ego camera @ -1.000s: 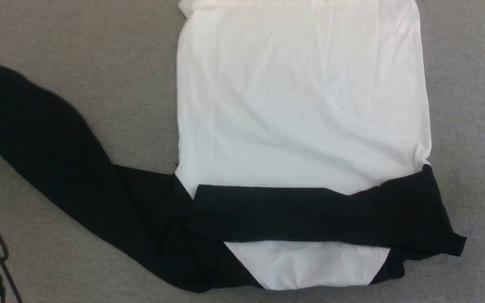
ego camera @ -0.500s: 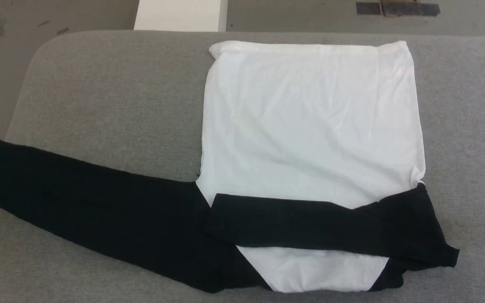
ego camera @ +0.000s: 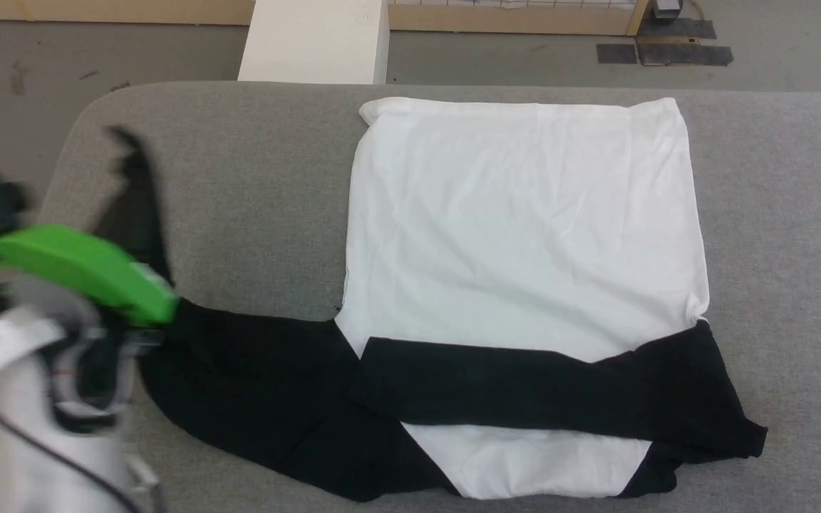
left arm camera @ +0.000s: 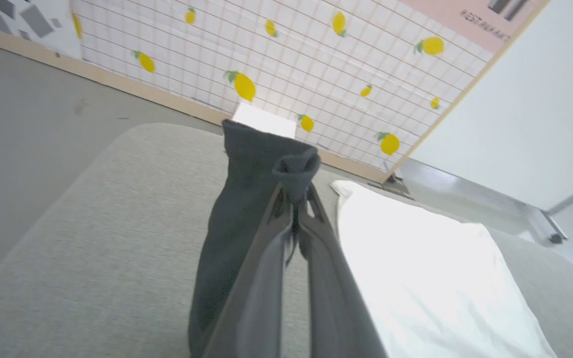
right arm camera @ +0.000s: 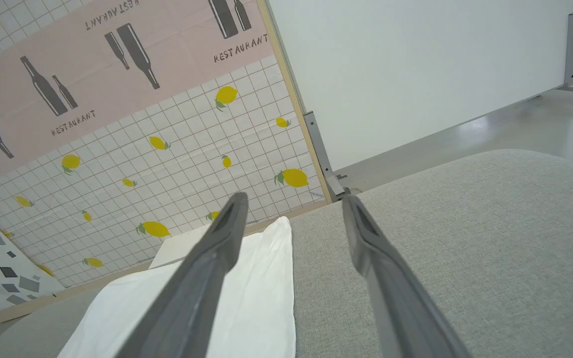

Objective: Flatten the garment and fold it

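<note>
The garment [ego camera: 524,228] lies flat on the grey padded table [ego camera: 239,178], its white body spread out in the middle. One black sleeve [ego camera: 539,385] is folded across the body near the front. The other black sleeve [ego camera: 254,370] runs off to the left and rises into my left gripper [ego camera: 132,164], which is blurred. In the left wrist view my left gripper [left arm camera: 294,191] is shut on this sleeve's cuff [left arm camera: 266,159], with the cloth draped down its left side. My right gripper [right arm camera: 291,204] is open and holds nothing, over bare table to the right of the white body [right arm camera: 246,298].
A white block [ego camera: 314,39] stands on the floor beyond the table's far edge. The table's rounded far-left corner [ego camera: 90,107] is close to my left arm. A lemon-patterned wall [left arm camera: 291,54] and a white partition [right arm camera: 416,64] stand behind.
The head view has shifted and now shows the table's far edge. My left arm has come into view, carrying the black sleeve's end up and in towards the white body. The right gripper stays open.
</note>
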Motion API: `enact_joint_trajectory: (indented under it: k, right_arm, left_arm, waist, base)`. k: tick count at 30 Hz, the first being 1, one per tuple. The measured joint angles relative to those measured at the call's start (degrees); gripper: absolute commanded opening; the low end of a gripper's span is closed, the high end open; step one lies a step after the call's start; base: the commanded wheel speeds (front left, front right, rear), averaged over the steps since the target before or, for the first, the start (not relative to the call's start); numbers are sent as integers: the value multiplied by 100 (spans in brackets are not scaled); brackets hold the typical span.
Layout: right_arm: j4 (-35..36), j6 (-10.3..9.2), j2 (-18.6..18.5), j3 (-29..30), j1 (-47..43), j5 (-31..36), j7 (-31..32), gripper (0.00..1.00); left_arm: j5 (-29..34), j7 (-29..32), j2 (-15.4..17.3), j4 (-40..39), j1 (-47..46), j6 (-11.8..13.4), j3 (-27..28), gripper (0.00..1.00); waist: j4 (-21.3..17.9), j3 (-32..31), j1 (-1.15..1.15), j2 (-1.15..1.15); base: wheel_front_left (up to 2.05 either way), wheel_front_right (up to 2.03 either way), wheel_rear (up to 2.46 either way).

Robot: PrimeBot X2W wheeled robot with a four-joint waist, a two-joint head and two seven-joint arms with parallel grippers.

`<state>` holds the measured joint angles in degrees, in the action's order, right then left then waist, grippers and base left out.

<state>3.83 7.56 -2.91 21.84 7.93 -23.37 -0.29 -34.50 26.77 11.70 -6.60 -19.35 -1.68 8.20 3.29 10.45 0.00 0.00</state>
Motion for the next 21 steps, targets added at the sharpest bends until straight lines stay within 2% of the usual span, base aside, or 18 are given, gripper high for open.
enact_joint_trajectory:
  k: [1,4,7,13,21]
  right_arm:
    - [-13,0,-1,7,-4,-3,-4,100]
    - [-54,0,-1,-14,-5,-41,-25,100]
    - [-118,0,0,-114,-1,-59,-25,100]
    - [-345,0,0,-249,32,-146,-110,100]
    - [-660,0,1,-292,41,-256,-335,100]
  left_arm:
    - [-37,88,-224,-92,-3,-34,-269,0]
    - [29,293,-600,-102,-33,-123,-1120,0]
    - [42,398,-775,153,-160,-190,-1901,0]
    - [90,263,-854,1043,-460,-263,-3311,0]
    - [-560,-337,-864,1942,-1136,-162,-4897,0]
  waist:
    - [6,-11,0,0]
    - [-1,-25,0,0]
    - [-59,-17,0,0]
    - [-307,60,0,0]
    - [-756,262,0,0]
  base:
    - [0,0,0]
    - [0,0,0]
    - [0,0,0]
    - [0,0,0]
    - [0,0,0]
